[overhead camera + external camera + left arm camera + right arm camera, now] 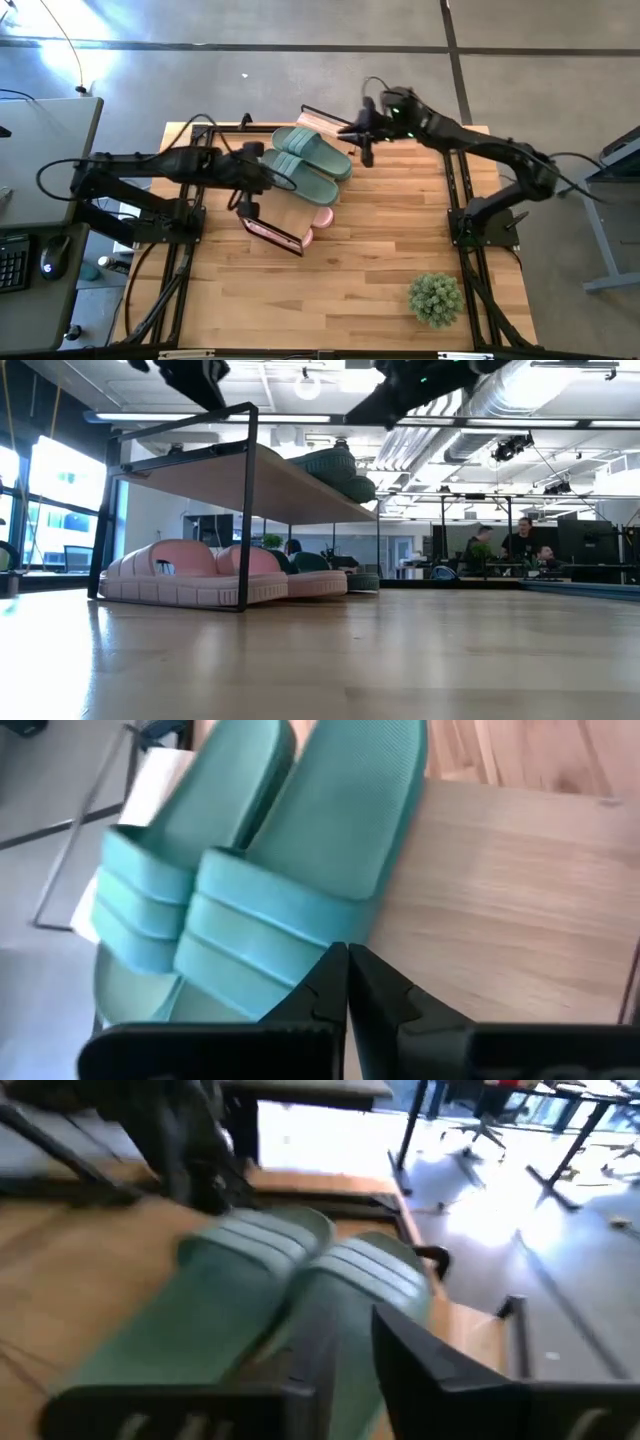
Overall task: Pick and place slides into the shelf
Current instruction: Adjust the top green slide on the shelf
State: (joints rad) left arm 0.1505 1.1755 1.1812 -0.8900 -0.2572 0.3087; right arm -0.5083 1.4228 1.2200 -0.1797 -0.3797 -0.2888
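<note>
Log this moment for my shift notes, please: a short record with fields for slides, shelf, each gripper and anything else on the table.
green slides: one pair, side by side on the shelf's top plank; more under it beside the pink ones
pink slides: pair on the table under the shelf
shelf: wood top, black wire frame
left gripper: shut, empty, by the green pair
right gripper: above the shelf's far edge, holding nothing seen
other: potted plant near the table's front right

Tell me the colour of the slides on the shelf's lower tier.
Pale pink and green. The lower-tier slides show best in the low view, under the shelf top.
</note>
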